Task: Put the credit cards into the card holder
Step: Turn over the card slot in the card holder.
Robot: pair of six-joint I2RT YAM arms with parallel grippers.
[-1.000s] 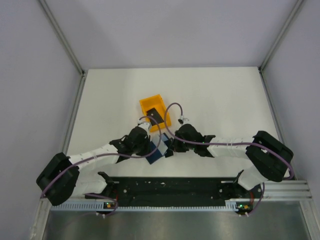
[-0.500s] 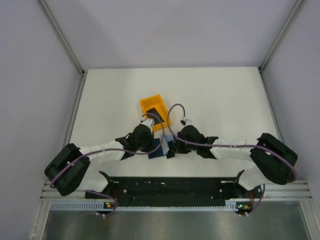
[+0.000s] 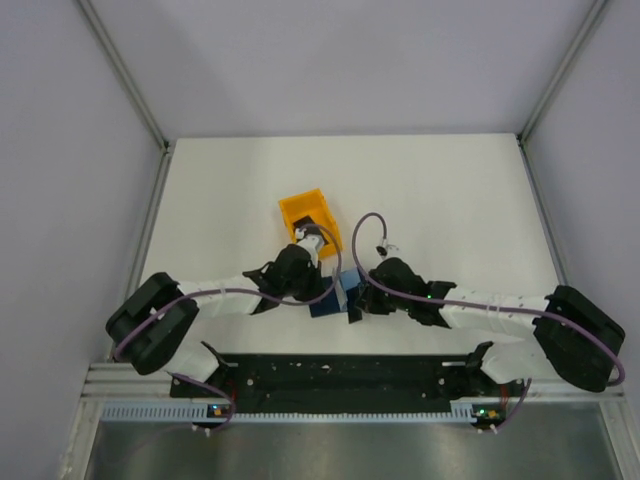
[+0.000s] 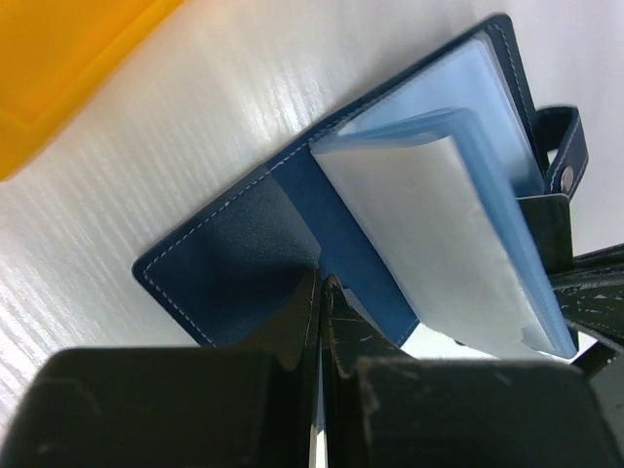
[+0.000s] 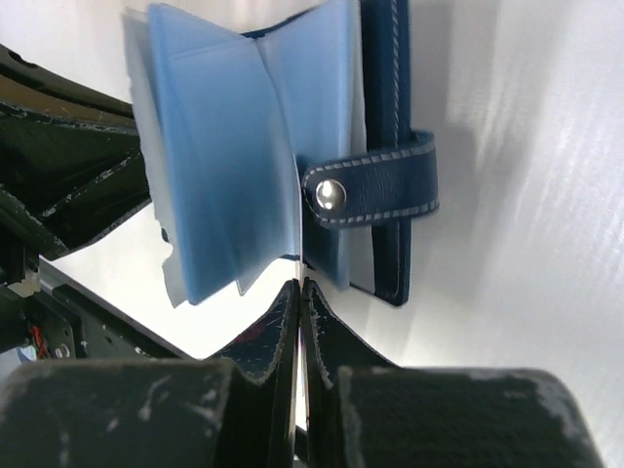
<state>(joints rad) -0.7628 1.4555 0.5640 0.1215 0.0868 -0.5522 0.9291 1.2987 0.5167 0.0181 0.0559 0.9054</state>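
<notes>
Right now we see the small navy-blue folding leather card holder (image 3: 328, 303) lying open on the white table (image 3: 450, 200). It sits toward the near edge, between the two arms. The orange plastic bin (image 3: 296, 206) stands just beyond it on the far side, close by but apart, with a strip of bare table between them in the left wrist view.

One navy cover, edged with pale stitching, lies flat on the table with its lighter blue lining facing up. From the fold, a stack of clear plastic sleeves (image 4: 439, 234) lifts and fans out instead of lying flat. A navy strap (image 5: 375, 190) with a round metal snap (image 5: 330, 196) sticks out from the edge of the other cover.

Our left gripper (image 4: 318, 292) reaches in from the left. Its fingers are pressed together with only a sliver of light between them, and the tips sit over the near edge of the flat cover. We cannot tell whether any leather is caught between them.

Our right gripper (image 5: 298, 291) reaches in from the right. Its fingers are also closed, and they appear to pinch the lower edge of one raised sleeve, right beside the strap.

We cannot pick out the black credit cards in any view.
</notes>
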